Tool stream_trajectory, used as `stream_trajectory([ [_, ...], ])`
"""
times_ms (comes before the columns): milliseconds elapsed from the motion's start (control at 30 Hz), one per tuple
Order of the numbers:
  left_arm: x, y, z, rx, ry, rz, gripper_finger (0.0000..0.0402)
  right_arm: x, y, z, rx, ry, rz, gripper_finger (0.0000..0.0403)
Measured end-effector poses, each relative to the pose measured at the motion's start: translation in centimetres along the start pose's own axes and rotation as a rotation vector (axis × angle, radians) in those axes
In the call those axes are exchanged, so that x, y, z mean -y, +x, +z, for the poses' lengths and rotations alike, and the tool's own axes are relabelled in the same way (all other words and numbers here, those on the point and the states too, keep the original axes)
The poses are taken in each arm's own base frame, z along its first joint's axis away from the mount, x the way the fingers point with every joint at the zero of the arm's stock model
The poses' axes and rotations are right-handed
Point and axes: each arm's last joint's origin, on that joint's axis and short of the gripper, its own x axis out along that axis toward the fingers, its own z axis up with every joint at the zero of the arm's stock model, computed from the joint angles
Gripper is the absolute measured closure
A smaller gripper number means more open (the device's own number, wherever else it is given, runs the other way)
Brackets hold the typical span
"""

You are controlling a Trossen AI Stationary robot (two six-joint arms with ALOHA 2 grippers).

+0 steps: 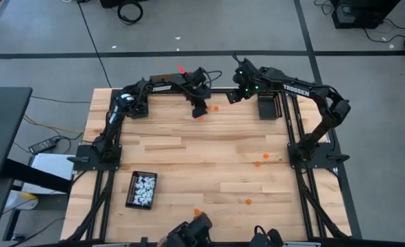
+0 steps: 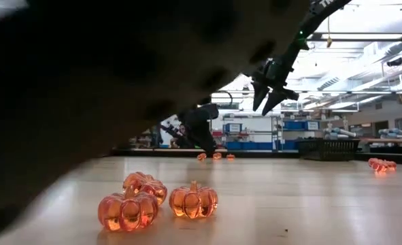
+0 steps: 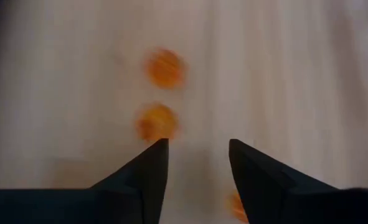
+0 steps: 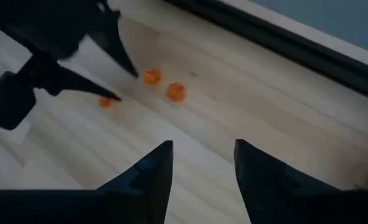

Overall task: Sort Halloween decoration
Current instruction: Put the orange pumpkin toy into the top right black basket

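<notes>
The left tool (image 1: 199, 112) stands low over the far edge of the desk (image 1: 188, 165), its two dark fingers apart and empty, pointed down at a small cluster of orange pumpkin trinkets (image 1: 215, 108); in its own wrist view two of them lie just beyond the fingertips (image 3: 159, 149) and a third shows partly beside the other finger, so the gap looks set to close round one of them, though none is gripped yet. The right tool (image 2: 269, 92) hangs higher, just beside the left one and above the same cluster, its fingers likewise apart with nothing between them; from there it looks down on the left tool and the pumpkins, which reads as waiting its turn, not reaching. A black tray (image 1: 268, 105) sits near the right tool at the far right of the desk, probably the bin meant for one colour. Farther out, more orange pumpkins lie scattered singly: a couple near the right edge (image 1: 266, 156) and others toward the near side (image 1: 248, 202), three of them close before the low camera (image 2: 193, 200). At the near left another black tray (image 1: 131, 194) holds a heap of white trinkets (image 1: 144, 189), so that colour seems largely sorted.
</notes>
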Motion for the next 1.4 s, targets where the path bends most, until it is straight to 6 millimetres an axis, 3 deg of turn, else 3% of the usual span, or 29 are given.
stream_trajectory([
  [167,1.6,0.2,-1.2,-0.144,-0.076,-0.094,0.0252,-1.3,0.8,-0.3,0.0,-0.083,0.014,0.0231],
  [267,1.8,-1.1,-1.3,-0.181,-0.121,-0.098,0.0263,-2.2,3.2,-0.2,0.001,-0.151,0.052,0.0231],
  [400,2.2,-4.5,-0.5,-0.163,-0.202,-0.075,0.027,-3.6,6.9,0.1,0.044,-0.207,0.097,0.0231],
  [533,2.3,-9.1,0.4,-0.086,-0.266,-0.013,0.0272,-3.6,10.3,0.3,0.023,-0.193,0.084,0.0231],
  [700,2.5,-14.5,1.2,0.025,-0.277,0.078,0.0272,-3.2,12.9,0.8,-0.021,-0.211,-0.004,0.0231],
  [833,2.9,-17.1,1.5,0.059,-0.275,0.166,0.0272,-3.2,14.1,1.0,-0.066,-0.237,-0.034,0.0231],
  [967,3.0,-18.0,1.6,0.074,-0.273,0.195,0.0272,-2.9,14.8,0.7,-0.11,-0.261,-0.049,0.0231],
  [1400,3.1,-17.8,1.6,0.064,-0.307,0.202,0.0272,-2.8,14.8,0.8,-0.077,-0.238,-0.112,0.0252],
])
